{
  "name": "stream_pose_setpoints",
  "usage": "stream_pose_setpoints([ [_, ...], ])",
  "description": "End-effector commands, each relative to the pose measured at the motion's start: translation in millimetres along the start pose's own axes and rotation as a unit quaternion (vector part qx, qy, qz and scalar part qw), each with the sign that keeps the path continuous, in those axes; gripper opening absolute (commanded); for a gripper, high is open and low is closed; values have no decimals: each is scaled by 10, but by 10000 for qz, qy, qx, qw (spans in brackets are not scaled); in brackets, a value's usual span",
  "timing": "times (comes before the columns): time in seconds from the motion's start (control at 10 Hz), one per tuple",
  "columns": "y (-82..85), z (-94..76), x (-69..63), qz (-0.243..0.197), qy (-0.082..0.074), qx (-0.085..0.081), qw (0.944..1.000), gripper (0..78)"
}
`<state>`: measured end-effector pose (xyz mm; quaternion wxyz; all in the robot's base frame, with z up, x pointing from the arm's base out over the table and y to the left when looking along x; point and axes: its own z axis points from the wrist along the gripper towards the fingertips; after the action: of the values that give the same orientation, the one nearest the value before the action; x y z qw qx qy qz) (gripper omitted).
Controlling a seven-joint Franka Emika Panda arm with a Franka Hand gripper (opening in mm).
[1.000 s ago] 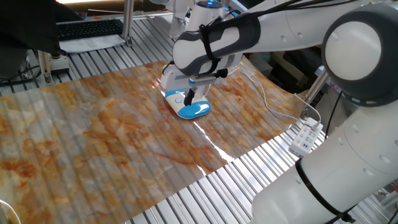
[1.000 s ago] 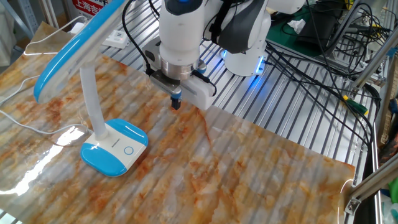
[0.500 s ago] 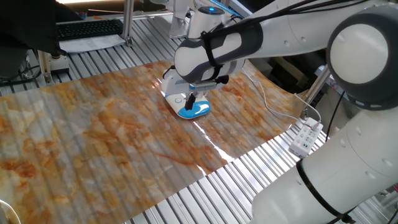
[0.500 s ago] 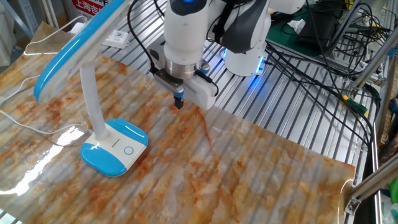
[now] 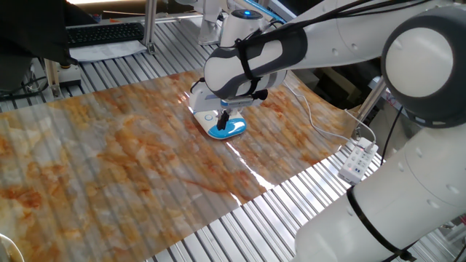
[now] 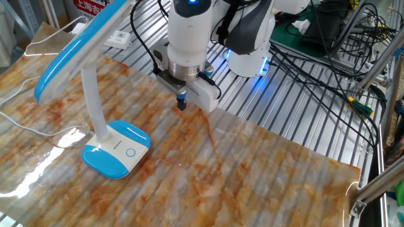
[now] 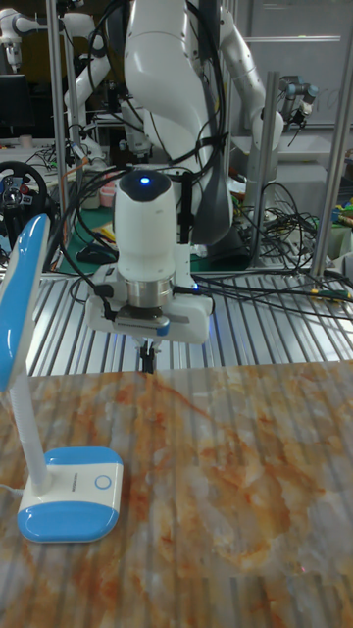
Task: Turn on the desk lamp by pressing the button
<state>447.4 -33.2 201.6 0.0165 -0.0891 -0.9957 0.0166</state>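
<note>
The desk lamp stands on the marbled mat, with a rounded rectangular blue-and-white base, a white stem and a long blue-edged head. Its round button sits on the white part of the base and also shows in the tall fixed view as the button. My gripper hangs above the mat, to the right of the base and clear of it, pointing down. The fingertips sit together with nothing between them. In one fixed view the gripper partly covers the lamp base.
A thin white cord runs from the lamp to a white power strip on the slatted metal table. A keyboard lies at the back. Black cables spread beyond the mat, behind my arm.
The gripper shifted slightly away from the lamp base a second ago and has stayed nearly still since. The lamp has not moved.
</note>
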Motion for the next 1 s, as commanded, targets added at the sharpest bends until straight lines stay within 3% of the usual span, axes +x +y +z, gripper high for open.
stream_pose_setpoints([
  [0.1, -398, 208, -95, 281, -90, 22, 9996, 0],
  [0.4, -392, 203, -99, 691, -137, 18, 9975, 0],
  [1.0, -371, 177, -118, 904, -129, -25, 9958, 0],
])
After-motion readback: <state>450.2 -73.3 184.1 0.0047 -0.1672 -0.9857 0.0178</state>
